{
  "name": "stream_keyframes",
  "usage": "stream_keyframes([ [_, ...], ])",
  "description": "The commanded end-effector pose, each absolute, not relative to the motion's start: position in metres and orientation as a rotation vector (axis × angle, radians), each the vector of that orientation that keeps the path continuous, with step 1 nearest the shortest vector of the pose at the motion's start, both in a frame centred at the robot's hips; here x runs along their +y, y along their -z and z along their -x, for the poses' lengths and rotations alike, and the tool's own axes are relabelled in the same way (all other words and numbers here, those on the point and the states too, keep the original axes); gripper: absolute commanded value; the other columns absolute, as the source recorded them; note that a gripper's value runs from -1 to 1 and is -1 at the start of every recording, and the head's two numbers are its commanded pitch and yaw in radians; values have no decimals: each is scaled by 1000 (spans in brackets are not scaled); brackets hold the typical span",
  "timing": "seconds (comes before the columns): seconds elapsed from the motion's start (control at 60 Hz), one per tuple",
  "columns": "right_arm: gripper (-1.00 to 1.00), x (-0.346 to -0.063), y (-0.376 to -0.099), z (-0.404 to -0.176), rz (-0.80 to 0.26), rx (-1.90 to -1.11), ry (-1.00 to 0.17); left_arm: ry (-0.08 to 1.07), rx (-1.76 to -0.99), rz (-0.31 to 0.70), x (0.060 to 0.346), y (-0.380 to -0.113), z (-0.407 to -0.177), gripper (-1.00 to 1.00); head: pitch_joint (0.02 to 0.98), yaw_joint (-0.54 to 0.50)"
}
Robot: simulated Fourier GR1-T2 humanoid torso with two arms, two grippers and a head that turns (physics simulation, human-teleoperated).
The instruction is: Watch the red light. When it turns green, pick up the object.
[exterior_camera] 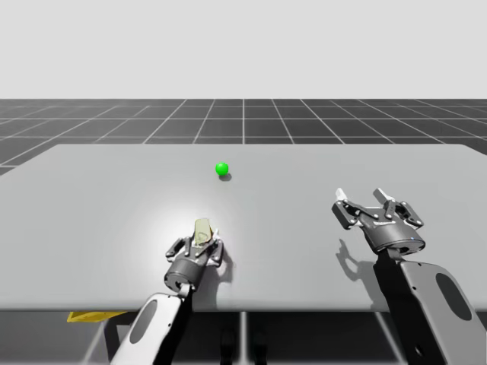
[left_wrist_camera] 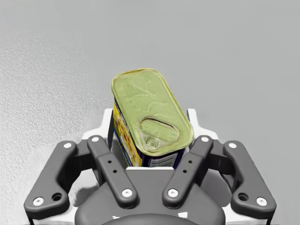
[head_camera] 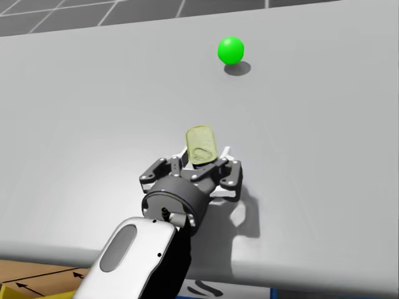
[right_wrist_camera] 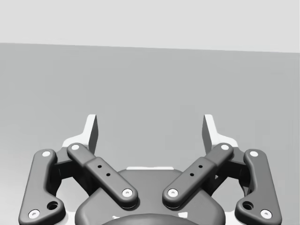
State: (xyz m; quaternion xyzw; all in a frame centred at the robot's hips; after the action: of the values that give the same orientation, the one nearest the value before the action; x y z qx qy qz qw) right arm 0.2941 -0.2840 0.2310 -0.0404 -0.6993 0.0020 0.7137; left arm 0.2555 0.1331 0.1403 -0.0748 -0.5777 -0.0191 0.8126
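- Between the fingers of your left gripper [left_wrist_camera: 149, 117]: the yellow-lidded tin [left_wrist_camera: 151, 105], pinched from both sides, its lid's long side running at a slant.
- Off to the side, your right gripper [right_wrist_camera: 150, 127] is spread open, well apart.
- Past the tin, the light [exterior_camera: 221, 168] is green, so lifting looks next.

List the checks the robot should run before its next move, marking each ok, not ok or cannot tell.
1. Light is green: ok.
2. Can sits between the left gripper's fingers: ok.
3. Both fingers touch the can: ok.
4. Can is off the table: cannot tell.
5. Right gripper is open and well apart from the can: ok.
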Motion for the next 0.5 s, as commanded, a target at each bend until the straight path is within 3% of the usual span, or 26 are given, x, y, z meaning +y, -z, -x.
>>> stream_keyframes([
  [0.017,-1000,-284,-231,-294,88,-1550,-3,38,-1172,178,133,-131,-257,839,855,223],
  [0.033,-1000,-284,-231,-294,87,-1550,-3,53,-1173,178,133,-130,-255,940,855,223],
  [0.083,-1000,-284,-232,-294,87,-1550,-3,72,-1169,178,131,-129,-251,1000,852,223],
  [0.25,-1000,-284,-232,-294,88,-1550,-3,86,-1178,175,130,-130,-247,1000,807,220],
  [0.5,-1000,-284,-232,-294,89,-1549,-2,90,-1179,174,129,-129,-246,1000,566,224],
])
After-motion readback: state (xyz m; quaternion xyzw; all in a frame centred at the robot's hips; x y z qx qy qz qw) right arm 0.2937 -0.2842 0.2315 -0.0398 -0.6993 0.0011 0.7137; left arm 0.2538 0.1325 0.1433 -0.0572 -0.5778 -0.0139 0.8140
